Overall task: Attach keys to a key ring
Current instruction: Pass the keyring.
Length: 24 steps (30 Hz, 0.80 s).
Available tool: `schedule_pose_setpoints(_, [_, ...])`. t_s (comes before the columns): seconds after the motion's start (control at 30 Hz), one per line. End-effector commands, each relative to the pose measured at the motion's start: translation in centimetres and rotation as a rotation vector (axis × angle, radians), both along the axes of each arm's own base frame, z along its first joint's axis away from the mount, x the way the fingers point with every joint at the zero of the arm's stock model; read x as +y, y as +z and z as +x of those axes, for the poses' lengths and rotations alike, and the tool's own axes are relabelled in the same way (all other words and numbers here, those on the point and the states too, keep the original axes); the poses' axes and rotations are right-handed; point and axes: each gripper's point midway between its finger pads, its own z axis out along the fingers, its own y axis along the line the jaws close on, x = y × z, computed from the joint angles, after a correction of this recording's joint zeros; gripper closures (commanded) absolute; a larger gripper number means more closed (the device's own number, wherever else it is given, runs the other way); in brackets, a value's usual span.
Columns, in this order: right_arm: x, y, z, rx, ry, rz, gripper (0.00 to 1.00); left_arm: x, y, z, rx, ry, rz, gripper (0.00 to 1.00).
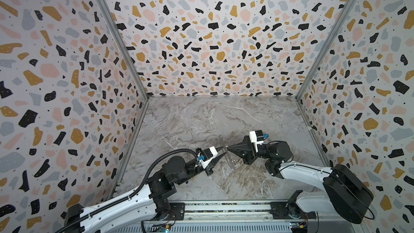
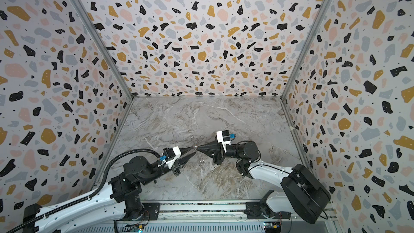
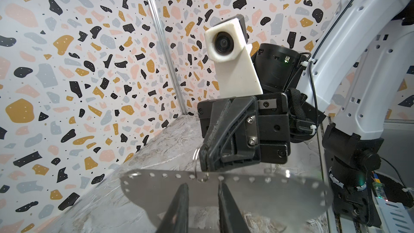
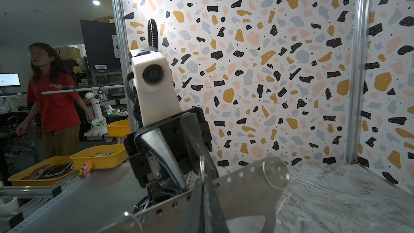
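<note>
Your left end effector [image 3: 202, 184] sits just left of the key ring [image 3: 257, 191]. Its two dark fingers stand a narrow gap apart, tips right at the ring's flat face, with nothing between them. The key ring is a flat, dull silver-grey metal piece with a row of small round holes along one straight edge and on round its curved end. The right wrist view shows a curved cut-out in its lower side. It stands on edge over the marbled tabletop [image 1: 201, 119], a mere sliver in both top views, and you cannot tell whether its lower end touches the surface. A small wire ring [image 4: 202, 166] crosses the holed edge. Your right end effector [image 3: 203, 152], just right of the key ring, is clamped tight on that wire ring. A second wire ring [image 4: 263, 172] lies against the key ring's rounded end. Well beyond the key ring, outside the enclosure, a person [image 4: 53, 99] wears a red shirt reading "Travel". A barcode sticker [image 4: 100, 66] on a black panel is too small to read.
</note>
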Motion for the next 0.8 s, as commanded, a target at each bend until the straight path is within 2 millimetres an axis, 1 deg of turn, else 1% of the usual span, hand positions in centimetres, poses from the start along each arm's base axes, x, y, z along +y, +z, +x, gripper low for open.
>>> schedule_pose_setpoints(0.0, [-0.1, 2.3, -0.9, -0.066, 0.033, 0.049, 1.00, 0.3, 2.4, -0.4, -0.060, -0.006, -0.069, 0.76])
schedule_pose_setpoints(0.13, [0.0, 2.2, -1.0, -0.066, 0.044, 0.044, 1.00, 0.5, 2.7, -0.5, -0.071, -0.005, -0.078, 0.78])
schedule_pose_setpoints(0.37, [0.3, 2.4, -1.4, -0.074, 0.069, 0.039, 1.00, 0.4, 2.3, -0.4, -0.065, -0.003, -0.063, 0.84])
schedule_pose_setpoints(0.77, [1.0, 2.2, -2.1, -0.073, 0.113, 0.019, 1.00, 0.7, 2.5, -0.4, -0.075, 0.004, -0.068, 0.86])
